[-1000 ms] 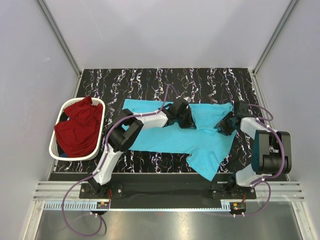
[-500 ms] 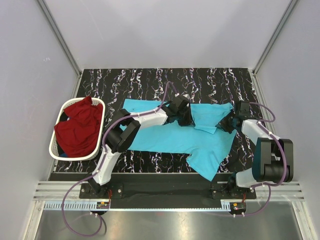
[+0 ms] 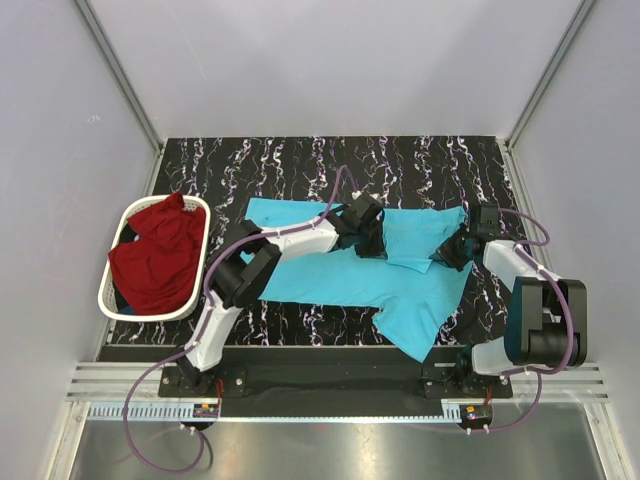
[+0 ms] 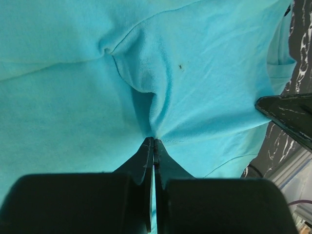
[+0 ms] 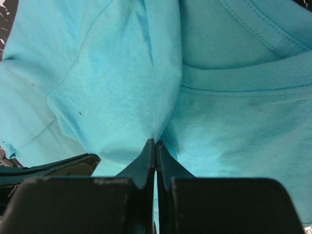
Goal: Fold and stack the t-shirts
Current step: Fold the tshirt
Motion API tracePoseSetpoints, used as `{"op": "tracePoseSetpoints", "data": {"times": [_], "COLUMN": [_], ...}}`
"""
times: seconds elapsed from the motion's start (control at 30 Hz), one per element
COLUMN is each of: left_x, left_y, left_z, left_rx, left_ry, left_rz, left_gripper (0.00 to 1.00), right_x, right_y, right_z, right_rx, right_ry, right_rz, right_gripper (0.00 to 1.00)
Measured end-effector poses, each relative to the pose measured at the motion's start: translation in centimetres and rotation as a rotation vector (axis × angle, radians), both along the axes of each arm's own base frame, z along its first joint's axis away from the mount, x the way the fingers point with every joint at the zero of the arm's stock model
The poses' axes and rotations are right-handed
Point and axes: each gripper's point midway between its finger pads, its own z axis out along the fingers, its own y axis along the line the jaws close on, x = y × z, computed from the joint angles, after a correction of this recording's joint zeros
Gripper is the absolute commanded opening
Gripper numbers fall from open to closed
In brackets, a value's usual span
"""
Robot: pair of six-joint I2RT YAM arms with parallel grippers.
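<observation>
A turquoise t-shirt [image 3: 330,278] lies spread on the black marbled table [image 3: 300,165]. My left gripper [image 3: 372,246] is shut on a pinch of its cloth near the middle; in the left wrist view the fabric [image 4: 161,83] puckers up to the closed gripper [image 4: 154,140]. My right gripper [image 3: 447,254] is shut on the same shirt near its collar, whose ribbed neckband [image 5: 243,75] shows beside the closed gripper [image 5: 155,142]. A flap of cloth is raised between the two grippers. A dark red t-shirt [image 3: 155,262] lies crumpled in the basket at the left.
The white plastic laundry basket [image 3: 150,315] stands at the table's left edge. White walls and metal frame posts enclose the table on three sides. Bare marbled surface runs along the back behind the shirt. Purple cables loop off both arms.
The right gripper has shut on the turquoise cloth and risen slightly. The flap between the grippers has lifted. The left gripper kept its hold.
</observation>
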Motion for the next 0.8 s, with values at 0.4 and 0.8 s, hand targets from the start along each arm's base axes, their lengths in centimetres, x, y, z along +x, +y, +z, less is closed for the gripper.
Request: {"op": "tracePoseSetpoints", "data": {"times": [0.4,0.8], "left_x": [0.1,11.2], "left_y": [2.3,14.2], "left_z": [2.8,7.5], "left_rx": [0.083,0.093], "left_ry": [-0.079,-0.217], "left_rz": [-0.013,0.214], "left_gripper": [0.28,0.30], "right_x": [-1.4,9.4], "right_y": [-0.4,-2.4], "right_z": [1.7,2.1], "right_rx": [-0.018,-0.128], "right_ry": [0.017,-0.055], "right_rz": [-0.026,0.038], "right_gripper": [0.36,0.33]}}
